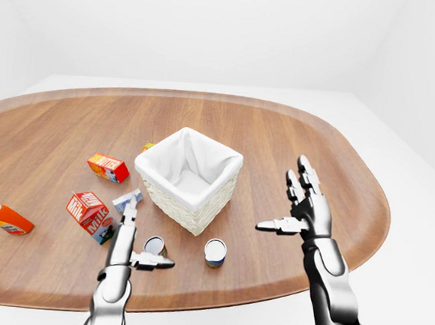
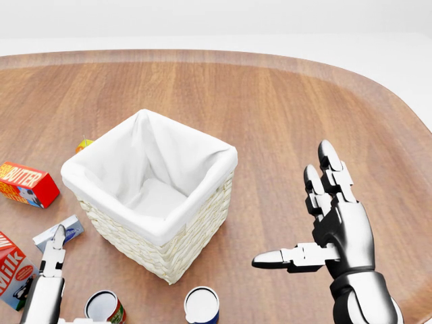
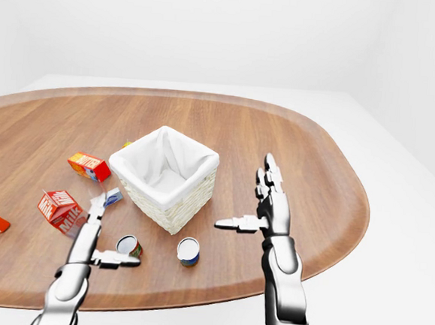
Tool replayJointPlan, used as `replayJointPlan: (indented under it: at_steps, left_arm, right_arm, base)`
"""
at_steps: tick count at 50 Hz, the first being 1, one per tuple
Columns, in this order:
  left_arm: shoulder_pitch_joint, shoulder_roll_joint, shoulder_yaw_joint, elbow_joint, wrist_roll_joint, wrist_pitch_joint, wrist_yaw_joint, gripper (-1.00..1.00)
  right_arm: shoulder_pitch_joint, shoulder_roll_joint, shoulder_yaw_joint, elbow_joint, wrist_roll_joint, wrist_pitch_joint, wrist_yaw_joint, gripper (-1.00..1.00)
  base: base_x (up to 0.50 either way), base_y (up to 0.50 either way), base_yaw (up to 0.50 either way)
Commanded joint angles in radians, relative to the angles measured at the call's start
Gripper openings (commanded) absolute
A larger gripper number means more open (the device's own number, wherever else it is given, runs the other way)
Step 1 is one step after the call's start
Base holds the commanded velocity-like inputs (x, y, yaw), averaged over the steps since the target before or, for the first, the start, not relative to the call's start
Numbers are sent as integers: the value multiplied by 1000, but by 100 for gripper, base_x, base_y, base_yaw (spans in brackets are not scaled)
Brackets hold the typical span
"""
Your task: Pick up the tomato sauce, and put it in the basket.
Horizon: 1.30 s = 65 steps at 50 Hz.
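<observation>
Upright can [image 1: 154, 246] just beside left robot hand [image 1: 142, 241] – fingers spread, not gripping; right robot hand [image 1: 298, 208] open, well apart; basket [image 1: 188, 177] above.

A woven cream wicker basket [image 1: 191, 206] with plain white cloth lining sits centre frame on the brown wood-grain table [image 1: 295, 138]. At left, a red-and-white milk carton [image 1: 87, 209] and an orange butter box [image 1: 108, 167].

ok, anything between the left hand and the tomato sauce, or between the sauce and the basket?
Nothing visible. The left hand is open right beside the tomato sauce, with no object between. From there to the basket is bare table; the blue-labelled can sits off to the view's right. Only the basket's own wall has to be cleared.
</observation>
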Motion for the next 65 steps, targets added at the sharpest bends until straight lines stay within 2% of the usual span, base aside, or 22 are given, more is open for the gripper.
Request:
replayJointPlan:
  at_steps: [1, 25, 31, 35, 40, 48, 60, 65]
  left_arm:
    - [-8, 6, 4, 30, -9, 0, 6, 100]
    - [-33, 14, 0, 83, -2, 0, 25, 100]
    - [-48, 21, 6, 128, -16, -20, 33, 100]
    - [-46, 21, 8, 116, -21, -9, 28, 100]
    - [-60, 24, 9, 151, -27, -23, 36, 100]
    - [-62, 27, 9, 157, -33, -23, 35, 100]
    - [-86, 37, 11, 236, -46, -58, 54, 100]
    - [-90, 39, 8, 249, -46, -62, 59, 100]
  right_arm:
    - [-2, 0, 0, 3, -1, 0, -1, 100]
    - [-10, -2, -3, 11, 2, 0, -4, 100]
    - [-6, -1, -1, 16, -1, 0, -2, 100]
    - [-3, 0, 1, 16, -2, 0, -1, 100]
    - [0, 1, 3, 15, -4, 0, 0, 100]
    - [-2, 1, 2, 15, -4, 0, -1, 100]
    - [3, 1, 4, 13, -6, 0, 0, 100]
    - [1, 2, 3, 17, -6, 0, 0, 100]
  base:
    - [0, 0, 0]
    - [0, 0, 0]
    - [0, 0, 0]
    - [0, 0, 0]
    - [0, 0, 0]
    - [0, 0, 0]
    - [0, 0, 0]
    - [0, 0, 0]
